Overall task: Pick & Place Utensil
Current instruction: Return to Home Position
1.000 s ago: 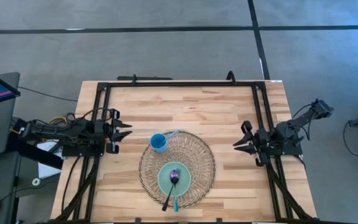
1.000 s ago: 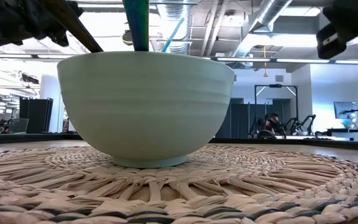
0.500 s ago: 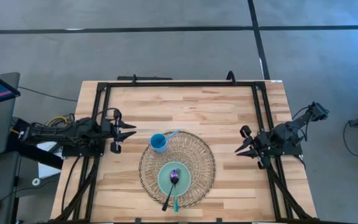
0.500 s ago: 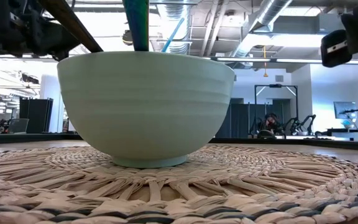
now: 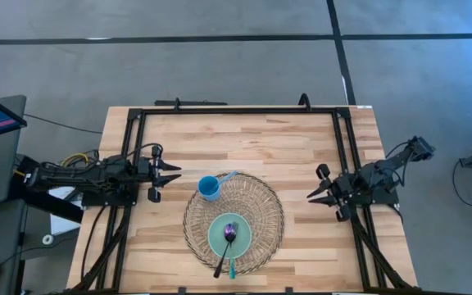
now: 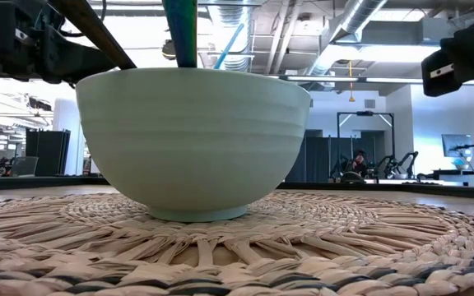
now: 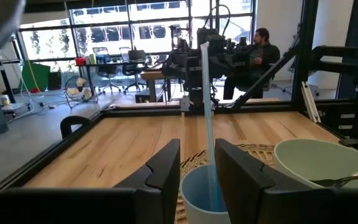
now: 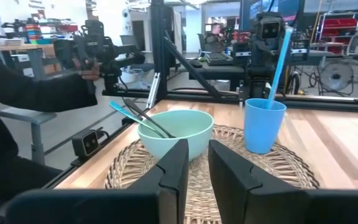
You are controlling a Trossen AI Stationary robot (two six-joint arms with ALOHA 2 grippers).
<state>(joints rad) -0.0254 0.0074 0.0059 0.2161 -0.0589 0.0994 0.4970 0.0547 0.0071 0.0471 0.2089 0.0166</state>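
A mint bowl (image 5: 229, 236) stands on a round woven mat (image 5: 256, 197). A dark spoon (image 5: 224, 248) and a teal utensil (image 5: 231, 267) lie in the bowl with their handles over its near rim. A blue cup (image 5: 209, 188) at the mat's far-left edge holds a light-blue straw (image 5: 226, 176). My left gripper (image 5: 169, 172) is open, level, just left of the cup, which shows between its fingers in the left wrist view (image 7: 202, 198). My right gripper (image 5: 311, 194) is open at the table's right, pointing at the mat; its wrist view shows the bowl (image 8: 176, 132) and cup (image 8: 265, 124).
A black frame (image 5: 236, 111) runs around the wooden tabletop. Bare wood lies between each gripper and the mat, and across the far half of the table. In the low view the bowl (image 6: 192, 140) fills the foreground on the mat (image 6: 237, 247). A seated person shows far beyond the table (image 7: 260, 53).
My left gripper has moved toward the table's right, closing on the blue cup, and stayed open. The bowl, utensils, cup and mat have kept still.
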